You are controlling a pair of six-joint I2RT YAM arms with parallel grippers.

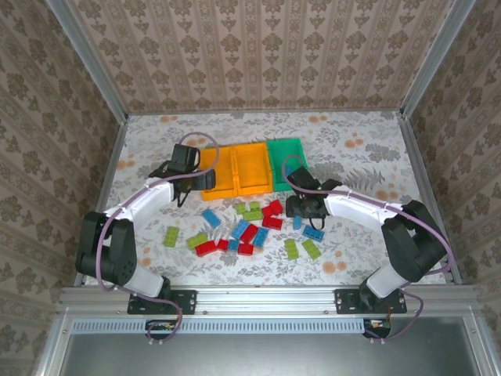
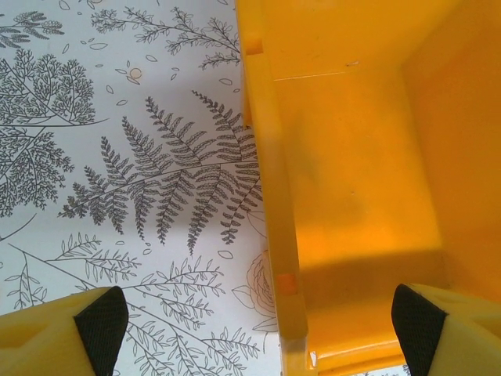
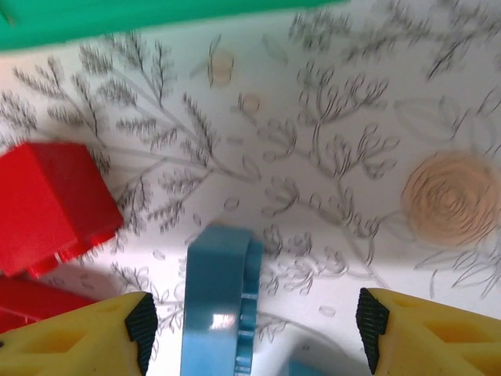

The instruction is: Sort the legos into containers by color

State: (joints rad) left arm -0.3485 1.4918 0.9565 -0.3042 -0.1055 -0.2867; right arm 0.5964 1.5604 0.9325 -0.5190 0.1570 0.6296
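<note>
One table [image 1: 360,149], covered in a fern-and-flower print, spans the middle of the top view. Two arms follow: left arm [image 1: 145,202] reaching from the lower left up toward centre, and right arm [image 1: 368,207] reaching from the lower right toward centre. Three containers are joined in a row at upper centre: left orange bin [image 1: 223,174], middle orange bin [image 1: 252,168], and green bin [image 1: 283,157] at the right end. Left gripper [image 1: 190,166] sits at the left edge of the left orange bin. In its wrist view the fingers [image 2: 102,321] stand wide apart with nothing clamped, one at lower left over the printed cloth, the other at lower right over the bin's orange floor, and the bin's side wall runs up the frame between them. Right gripper [image 1: 301,206] sits just below the green bin, over the right part of the brick pile. Its pads [image 3: 141,325] are apart and a light blue brick [image 3: 219,305] lies on the table between them, with a gap on either side. About twenty legos [image 1: 249,231] in red, light blue and lime green lie scattered on the table below the containers, at centre of the top view. One red brick [image 3: 51,207] lies at the left of the right wrist view, near the light blue brick.
</note>
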